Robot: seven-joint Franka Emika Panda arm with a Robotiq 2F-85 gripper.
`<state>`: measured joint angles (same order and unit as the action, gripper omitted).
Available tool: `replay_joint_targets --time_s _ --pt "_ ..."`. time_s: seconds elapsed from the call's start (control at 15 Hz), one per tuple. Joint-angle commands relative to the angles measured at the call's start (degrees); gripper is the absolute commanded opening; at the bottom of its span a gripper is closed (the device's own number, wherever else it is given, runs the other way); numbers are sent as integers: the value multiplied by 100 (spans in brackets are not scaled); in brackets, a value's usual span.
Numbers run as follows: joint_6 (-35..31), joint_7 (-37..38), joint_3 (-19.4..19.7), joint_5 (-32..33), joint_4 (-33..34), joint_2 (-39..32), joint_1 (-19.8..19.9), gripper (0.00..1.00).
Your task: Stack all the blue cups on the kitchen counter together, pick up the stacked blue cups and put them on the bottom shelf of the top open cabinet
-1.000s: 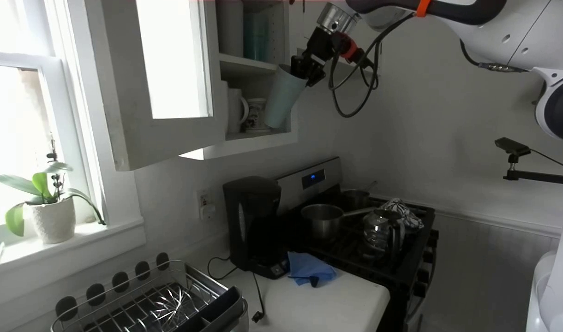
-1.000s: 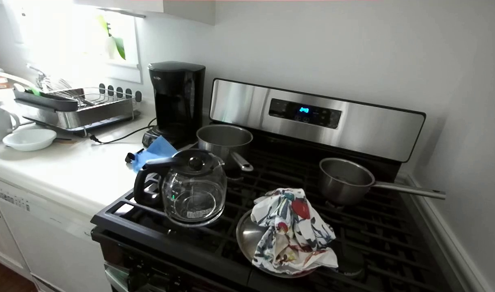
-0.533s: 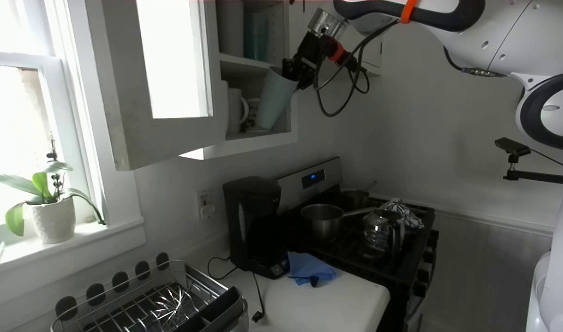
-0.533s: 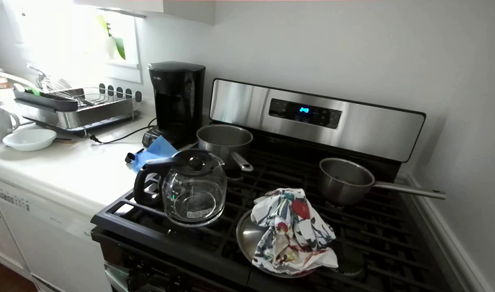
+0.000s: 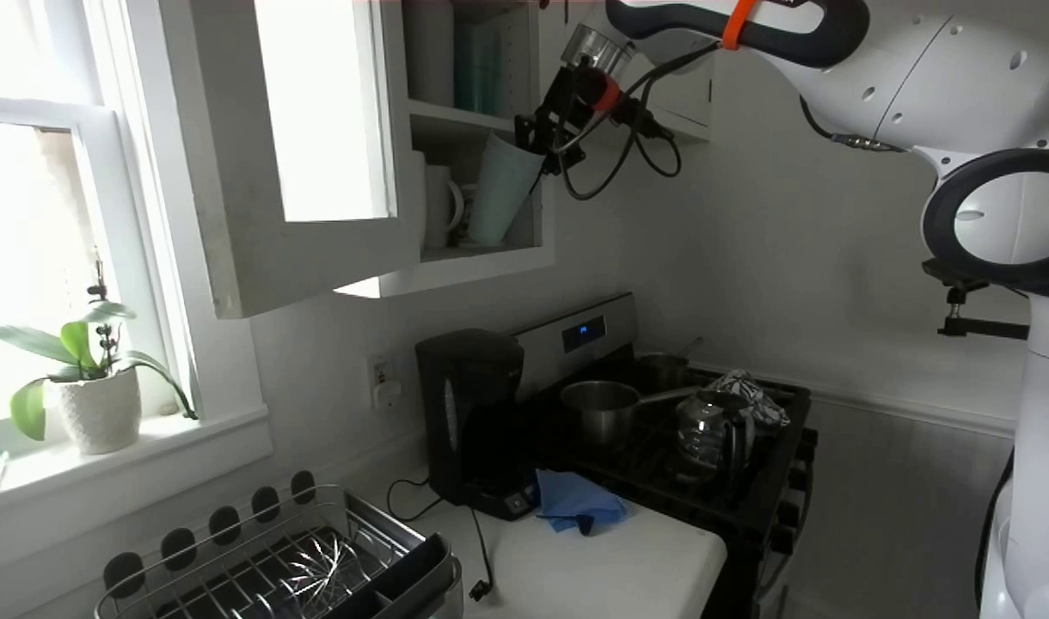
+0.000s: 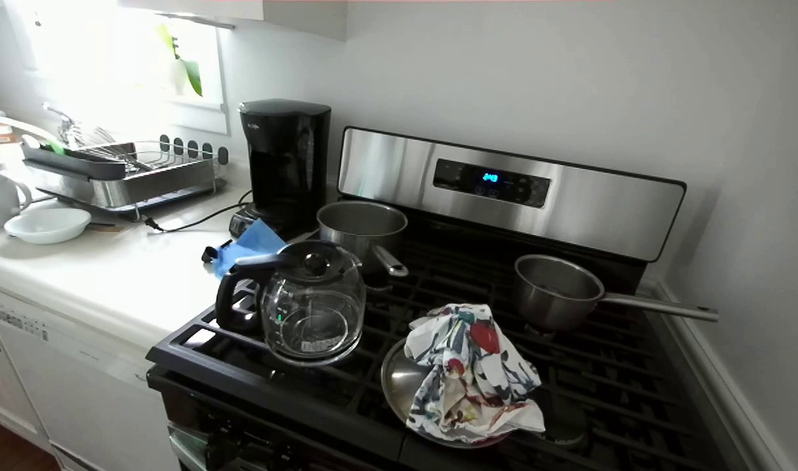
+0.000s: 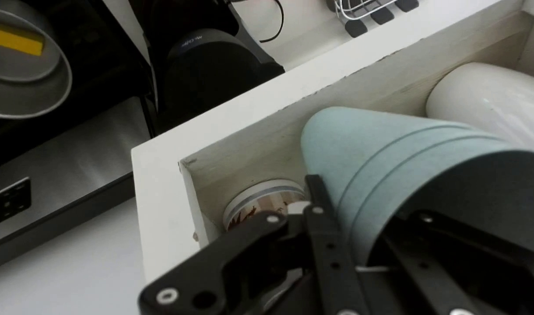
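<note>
Hand (image 7: 355, 208) clamped across the wall of the blue cups (image 7: 372, 162), one finger inside: a rim grip, I judge, so the base lands first. They tilt, right of centre in the wrist frame, base within the cabinet (image 7: 249, 107); contact with the bottom shelf (image 5: 463, 252) unclear. Patterned mug (image 7: 267, 197), lower left, may crowd them.

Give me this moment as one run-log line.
Gripper: pinching stacked blue cups at rim | Pose: tilted | Place: over bottom shelf, contact unclear | Release: not yet

Blown-out window (image 5: 26, 249), dim grey wall (image 5: 774, 258)
</note>
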<state>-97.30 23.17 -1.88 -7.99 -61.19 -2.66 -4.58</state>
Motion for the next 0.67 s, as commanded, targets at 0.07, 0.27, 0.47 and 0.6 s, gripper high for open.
replay_joint_targets --time_s 0.07,0.27,0.47,0.6 --pt "571 483 13 -298 784 -449 29 2" --pt "721 899 31 -465 1050 -647 47 2" --pt "838 1115 26 -437 1284 -822 33 2" --pt "633 934 21 -286 877 -611 8 9"
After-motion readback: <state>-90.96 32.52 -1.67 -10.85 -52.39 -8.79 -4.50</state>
